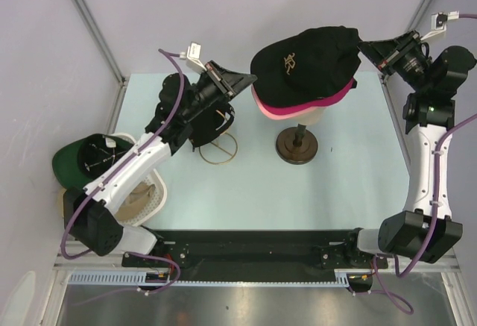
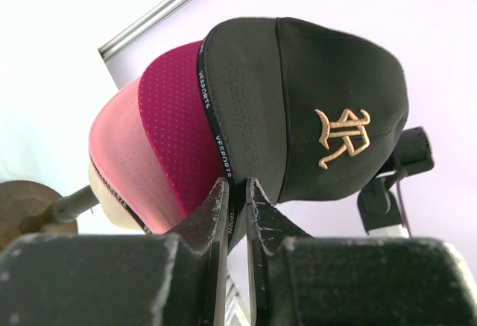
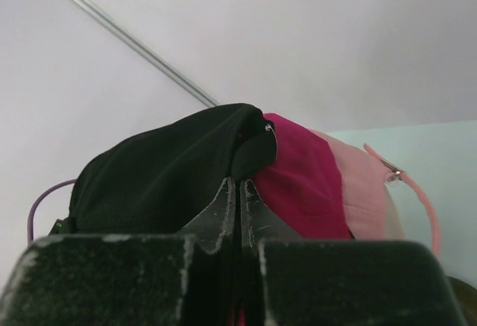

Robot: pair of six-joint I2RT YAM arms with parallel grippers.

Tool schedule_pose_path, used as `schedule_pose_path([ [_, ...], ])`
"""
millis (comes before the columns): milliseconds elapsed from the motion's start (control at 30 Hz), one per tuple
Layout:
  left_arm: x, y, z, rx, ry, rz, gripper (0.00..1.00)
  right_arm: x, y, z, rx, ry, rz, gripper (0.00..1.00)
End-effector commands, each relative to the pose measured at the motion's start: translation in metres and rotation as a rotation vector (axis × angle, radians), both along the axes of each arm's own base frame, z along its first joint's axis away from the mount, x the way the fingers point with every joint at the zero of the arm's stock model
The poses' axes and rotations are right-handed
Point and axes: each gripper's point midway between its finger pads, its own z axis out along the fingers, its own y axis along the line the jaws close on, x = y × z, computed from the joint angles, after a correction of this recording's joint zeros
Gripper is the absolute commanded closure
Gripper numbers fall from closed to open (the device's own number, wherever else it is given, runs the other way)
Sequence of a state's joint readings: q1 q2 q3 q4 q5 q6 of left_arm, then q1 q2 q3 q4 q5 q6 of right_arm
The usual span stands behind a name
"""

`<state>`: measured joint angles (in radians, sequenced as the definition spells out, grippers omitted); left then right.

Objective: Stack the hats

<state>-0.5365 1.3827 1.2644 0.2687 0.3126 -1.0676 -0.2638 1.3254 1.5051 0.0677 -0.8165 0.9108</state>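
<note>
A black hat with a gold logo sits on top of a magenta hat and a light pink hat, all on the beige mannequin head. My left gripper is shut on the black hat's crown edge; its jaws pinch the rim. My right gripper is shut on the back of the black hat, its jaws closed on the fabric. The magenta and pink hats show beneath. A dark green hat lies at the far left. A tan hat is in the basket.
The mannequin head stands on a round brown base mid-table. A white mesh basket sits at the left under my left arm. A wire ring stand stands left of the base. Enclosure walls lie close behind.
</note>
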Motion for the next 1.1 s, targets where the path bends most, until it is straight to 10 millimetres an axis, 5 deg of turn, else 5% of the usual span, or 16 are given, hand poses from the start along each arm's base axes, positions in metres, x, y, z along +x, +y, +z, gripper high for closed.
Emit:
schedule_pose_path([
  [0,0.009,-0.002,0.026,-0.074,0.007,0.023,1.00,0.012,-0.013,-0.019,-0.045,0.033,-0.053,1.00],
  [467,0.023,0.000,-0.006,-0.017,0.130,0.075,1.00,0.026,-0.031,-0.109,-0.088,0.253,-0.118,1.00],
  [700,0.022,-0.002,-0.003,-0.032,0.132,0.064,1.00,0.024,-0.041,-0.151,-0.163,0.376,-0.161,1.00],
  [867,0.020,-0.002,0.006,-0.057,0.135,0.053,1.00,0.013,-0.047,-0.162,-0.203,0.441,-0.200,1.00],
  [1067,0.018,0.000,0.021,-0.112,0.140,0.042,1.00,0.000,-0.048,-0.132,-0.223,0.435,-0.239,1.00],
])
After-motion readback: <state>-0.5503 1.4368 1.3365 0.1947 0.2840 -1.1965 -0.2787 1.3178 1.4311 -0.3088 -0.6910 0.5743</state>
